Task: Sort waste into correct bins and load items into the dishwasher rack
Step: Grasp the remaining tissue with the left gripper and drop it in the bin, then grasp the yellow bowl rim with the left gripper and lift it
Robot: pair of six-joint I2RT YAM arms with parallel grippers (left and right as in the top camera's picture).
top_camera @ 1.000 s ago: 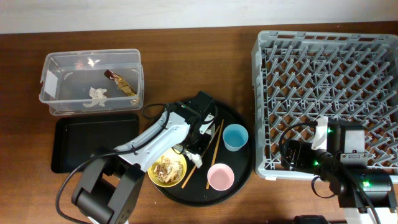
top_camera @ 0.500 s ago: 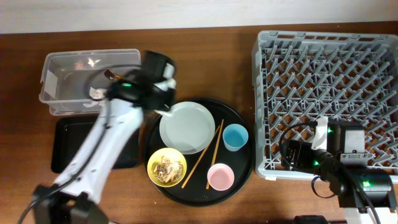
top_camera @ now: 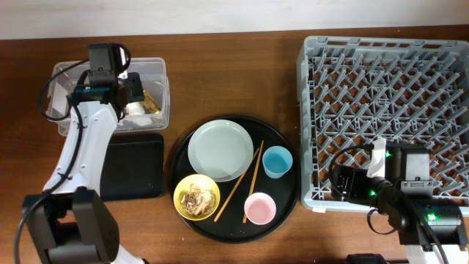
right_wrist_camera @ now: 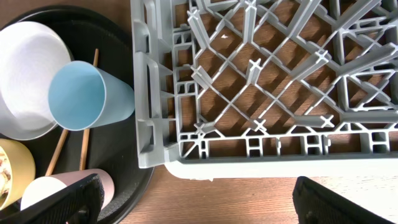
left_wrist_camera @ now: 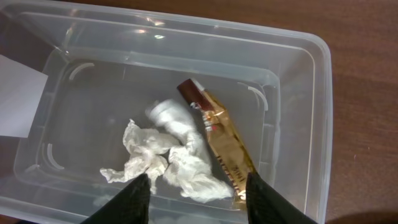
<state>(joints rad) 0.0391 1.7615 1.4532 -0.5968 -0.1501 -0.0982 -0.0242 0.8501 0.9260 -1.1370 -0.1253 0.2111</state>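
While left pincer (left_wrist_camera: 197, 184) gapes half open, crumpled white tissue (left_wrist_camera: 155, 155), shiny gold wrapper (left_wrist_camera: 227, 149) in tub (left_wrist_camera: 318, 112)

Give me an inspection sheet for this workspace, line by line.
Surface: brown wooden table.
Job's things: tissue and wrapper lie in the clear tub; shallow black tray beside it; plate, yellow bowl of food scraps, blue cup, pink cup and chopsticks on the round black tray; rack shows no dishes.
Clutter: white patch at the tub's edge, unidentified.
Grippers: left gripper open over the tub, holding nothing; right gripper open beside the rack's near edge.
Cables: black cable loops at both arms.
Surroundings: pale band beyond the table's far edge.
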